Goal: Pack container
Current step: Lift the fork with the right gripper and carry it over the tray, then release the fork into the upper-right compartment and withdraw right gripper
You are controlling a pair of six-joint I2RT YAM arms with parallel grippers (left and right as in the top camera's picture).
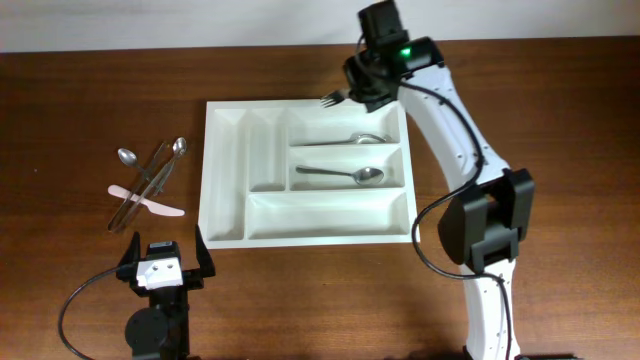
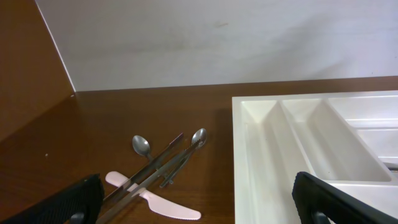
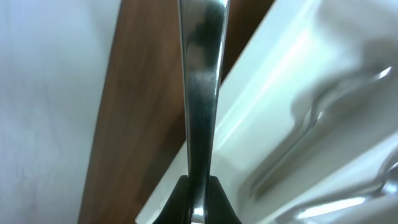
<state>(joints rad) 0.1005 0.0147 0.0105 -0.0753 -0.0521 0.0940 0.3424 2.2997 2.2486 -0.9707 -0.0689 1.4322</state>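
Your right gripper [image 1: 362,92] clenched on a fork [image 1: 332,98], fork at the tray's [image 1: 208,170] far rim, tines pointing left, one spoon [image 1: 350,139] in the tray's far-right compartment, second spoon [image 1: 345,174] in the compartment just nearer, loose cutlery pile [image 1: 148,180] left of the tray, your left gripper [image 1: 165,257] released, fingers spread, near the tray's near-left corner.

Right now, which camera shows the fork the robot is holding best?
The overhead view: the fork shows its tines sticking out of the right gripper by the white tray. The right wrist view shows only its shiny handle, very close. The left wrist view misses it.
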